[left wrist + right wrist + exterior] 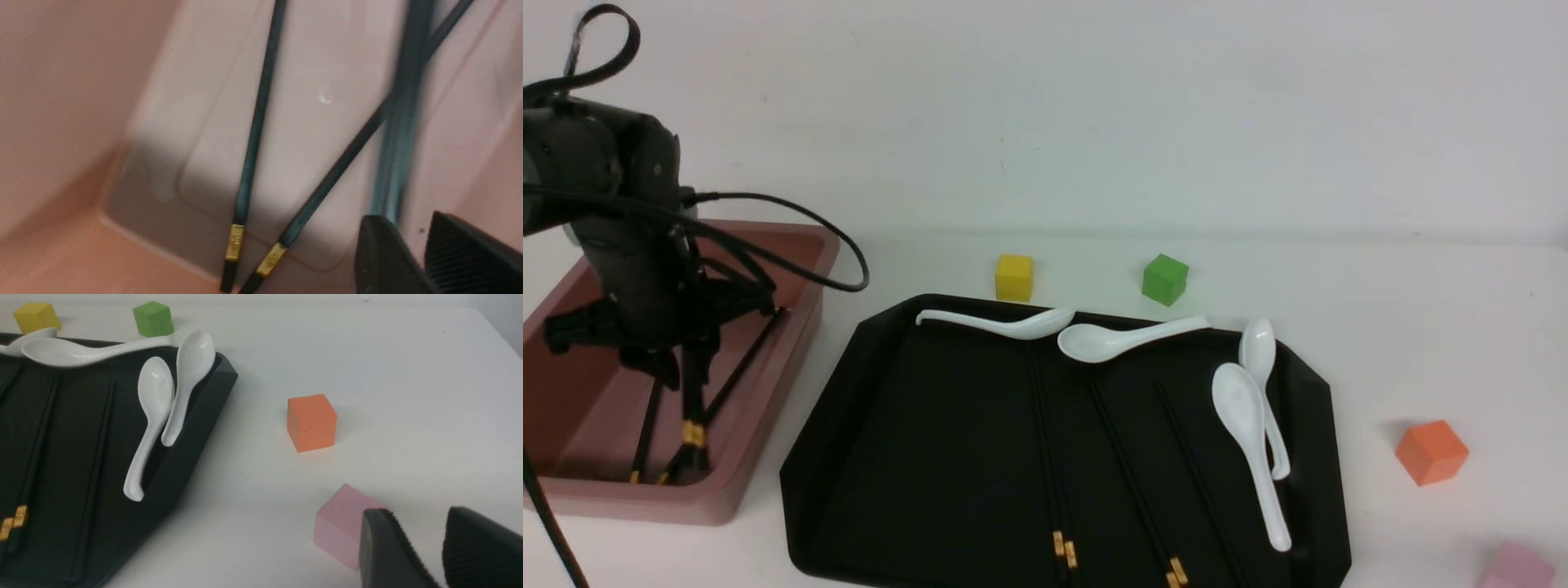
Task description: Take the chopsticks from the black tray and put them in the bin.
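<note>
The pink bin (796,327) stands at the left. My left gripper (682,371) hangs inside it. In the left wrist view my left gripper (404,216) has its jaws slightly apart with bare bin floor between them. Two chopsticks (253,134) lie still on the bin floor (310,81). Two more chopsticks are motion-blurred just beside one finger (380,253). Several more chopsticks (1045,457) lie lengthwise on the black tray (833,425), also in the right wrist view (34,457). My right gripper (416,512) is open and empty over the table, right of the tray (196,428).
Several white spoons (1245,425) lie on the tray's far and right parts. A yellow cube (1014,277) and a green cube (1164,279) sit behind the tray. An orange cube (1431,451) and a pink cube (343,522) sit right of it, the pink one by my right fingers.
</note>
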Controlling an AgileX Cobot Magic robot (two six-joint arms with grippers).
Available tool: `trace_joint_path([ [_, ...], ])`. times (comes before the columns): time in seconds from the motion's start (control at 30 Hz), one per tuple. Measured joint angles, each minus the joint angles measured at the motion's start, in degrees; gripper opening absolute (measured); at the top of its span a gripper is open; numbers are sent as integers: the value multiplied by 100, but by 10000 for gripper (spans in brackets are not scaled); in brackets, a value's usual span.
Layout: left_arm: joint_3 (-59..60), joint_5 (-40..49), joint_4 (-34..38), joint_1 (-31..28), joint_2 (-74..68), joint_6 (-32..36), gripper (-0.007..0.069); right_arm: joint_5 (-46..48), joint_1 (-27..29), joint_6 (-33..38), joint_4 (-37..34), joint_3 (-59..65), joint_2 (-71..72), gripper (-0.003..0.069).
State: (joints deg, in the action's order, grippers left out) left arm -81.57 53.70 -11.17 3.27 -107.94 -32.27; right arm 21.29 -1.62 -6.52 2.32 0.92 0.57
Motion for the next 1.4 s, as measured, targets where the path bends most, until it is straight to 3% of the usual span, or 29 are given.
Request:
trace_joint_path([
  [0.1, -140, 113, 143, 0, 50, 76, 237, 0, 0, 0, 0, 0, 0, 240],
  [0.27, -188, 420, 257, 0, 495, 346, 238, 0, 0, 0, 0, 0, 0, 240],
  [0.43, -188, 850, 428, 0, 1174, 795, 168, 0, 0, 0, 0, 0, 0, 240],
  [0.67, -65, 1367, 1117, 0, 2396, 1438, -13, 0, 0, 0, 0, 0, 0, 240],
  [0.93, 1142, 1325, 1754, 0, 4299, 1855, -13, 0, 0, 0, 0, 0, 0, 240],
  [1.17, 2814, 454, 2188, 0, 6480, 1908, -13, 0, 0, 0, 0, 0, 0, 240],
  [1.4, 4877, -1208, 2572, 0, 8497, 1908, -13, 0, 0, 0, 0, 0, 0, 240],
])
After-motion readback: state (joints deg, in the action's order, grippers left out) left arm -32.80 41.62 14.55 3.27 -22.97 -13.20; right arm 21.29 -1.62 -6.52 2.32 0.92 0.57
